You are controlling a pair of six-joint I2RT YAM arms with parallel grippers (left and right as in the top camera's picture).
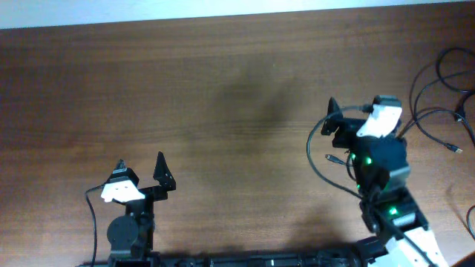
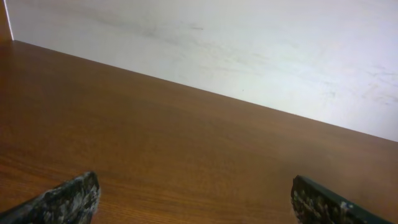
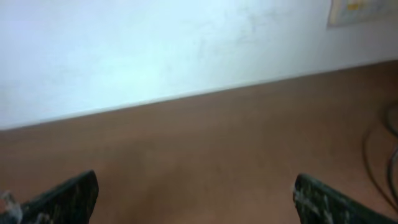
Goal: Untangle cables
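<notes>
You had both hands wide open, holding nothing. Your left hand [image 1: 139,163] hovered over the bare bench [image 1: 223,81] at about 7 o'clock in the overhead view. Its fingers [image 2: 62,200] were spread far apart in its wrist view. Your right hand [image 1: 355,107] stood at about 3 o'clock, with its fingers [image 3: 65,198] spread just as far. The cables [image 1: 434,111] lay in loose loops along the bench's 3 o'clock edge, near the right arm and clear of both hands. A blurred cable loop [image 3: 367,155] showed at 4 o'clock in the right wrist view.
</notes>
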